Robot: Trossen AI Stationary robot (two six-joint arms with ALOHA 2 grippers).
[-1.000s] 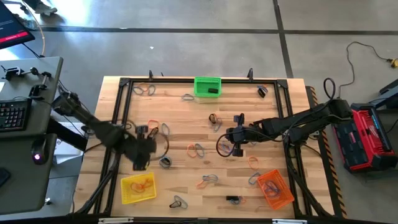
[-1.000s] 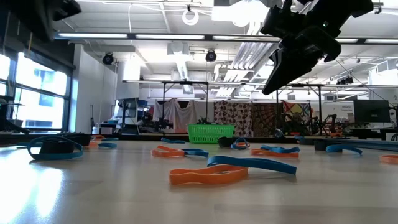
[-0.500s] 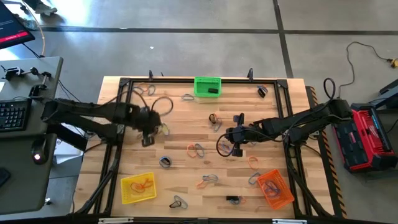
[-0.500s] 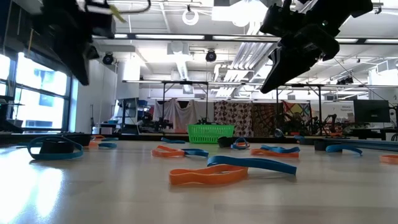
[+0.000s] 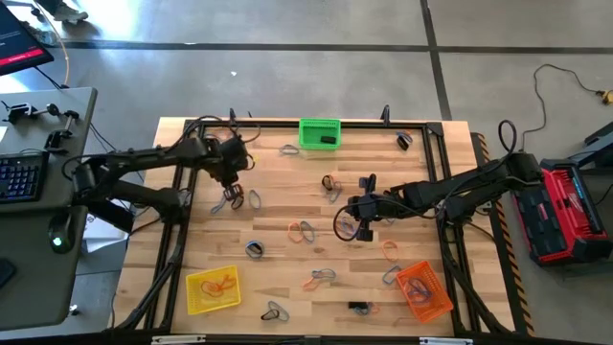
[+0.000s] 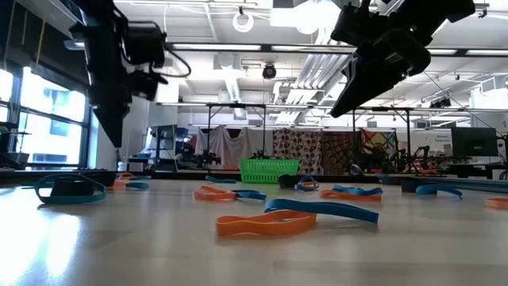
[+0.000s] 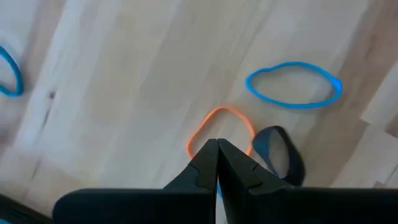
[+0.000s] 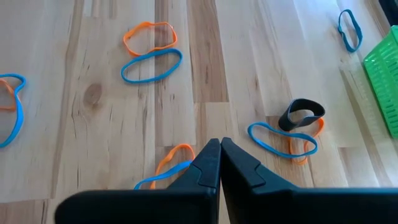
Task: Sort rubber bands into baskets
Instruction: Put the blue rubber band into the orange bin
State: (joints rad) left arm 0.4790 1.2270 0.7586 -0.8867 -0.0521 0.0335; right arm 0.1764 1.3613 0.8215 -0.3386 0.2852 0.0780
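Several orange, blue and black rubber bands lie scattered flat on the wooden table (image 5: pixel 287 192). The green basket (image 5: pixel 320 133) stands at the far edge, the yellow basket (image 5: pixel 213 289) at the near left and the orange basket (image 5: pixel 424 290) at the near right. My left gripper (image 5: pixel 230 190) is shut and points down. It hovers just above an orange band (image 7: pixel 217 109), next to a black band (image 7: pixel 297 163) and a blue band (image 7: pixel 293 85). My right gripper (image 5: pixel 363 228) hangs shut above the table's middle, over an orange and a blue band (image 8: pixel 171 165).
A black frame rail (image 5: pixel 192 125) runs along the table's edges. The yellow basket holds orange bands and the green basket holds a dark thing. A desk with a keyboard (image 5: pixel 21 177) stands at the left, and a red case (image 5: pixel 565 211) lies on the floor at the right.
My left gripper has swung from beside the yellow basket toward the table's far edge. It has sunk a little and rolled about its own axis, and it now hangs over the bands at the far left. It has stayed shut. My right gripper has kept still.
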